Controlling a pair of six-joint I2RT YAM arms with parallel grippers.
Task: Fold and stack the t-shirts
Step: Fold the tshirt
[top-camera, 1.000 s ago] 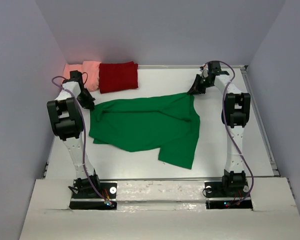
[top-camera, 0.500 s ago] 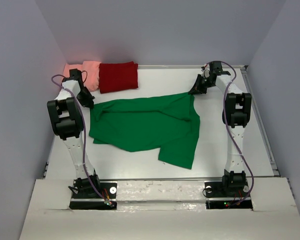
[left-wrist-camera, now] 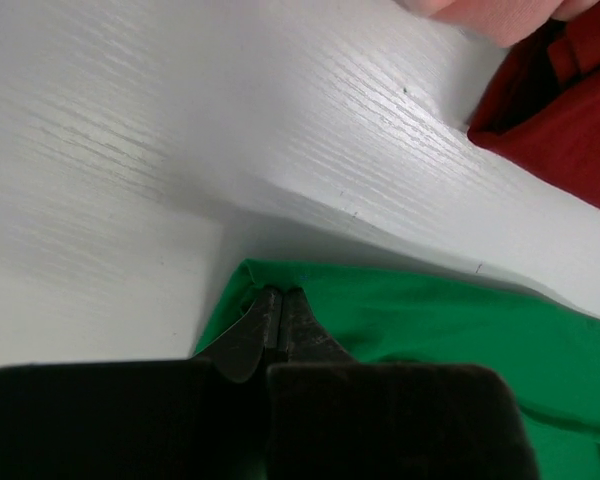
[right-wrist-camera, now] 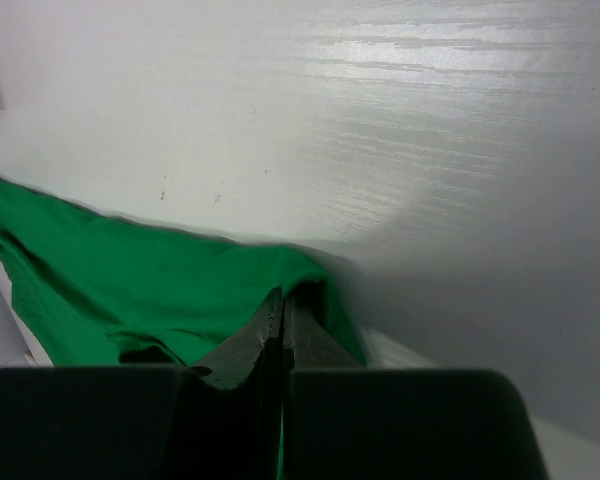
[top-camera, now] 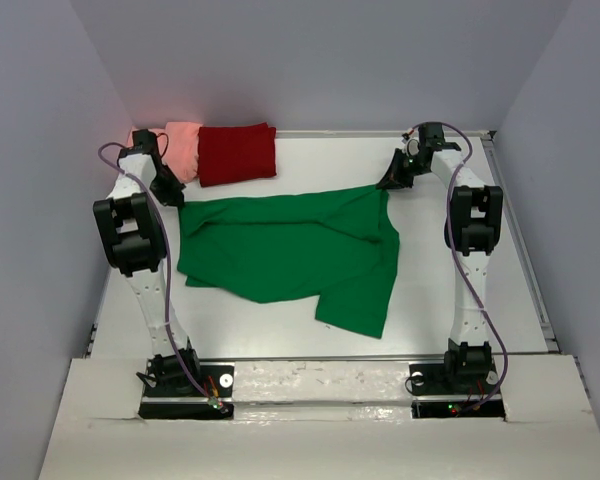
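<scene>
Spreading step, by the look of it: green t-shirt point(top-camera: 290, 250) rumpled mid-surface point(top-camera: 330, 160); left hand point(left-wrist-camera: 280, 303) and right hand point(right-wrist-camera: 283, 300) each pinched fully closed on a far corner. Salmon-pink t-shirt point(top-camera: 180, 148), dark red t-shirt point(top-camera: 237, 153) — folded, far-left edge. Next calls for an even outward pull — flat before folding.

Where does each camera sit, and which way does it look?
Top external: above and behind the bases, looking down at the table, left arm, right arm.
Left wrist: on the left arm, facing the dark red shirt; its shut left end effector grips the green shirt.
Right wrist: on the right arm, facing the table; right end effector shut on the same shirt.
Both wrist views share the green shirt.
</scene>
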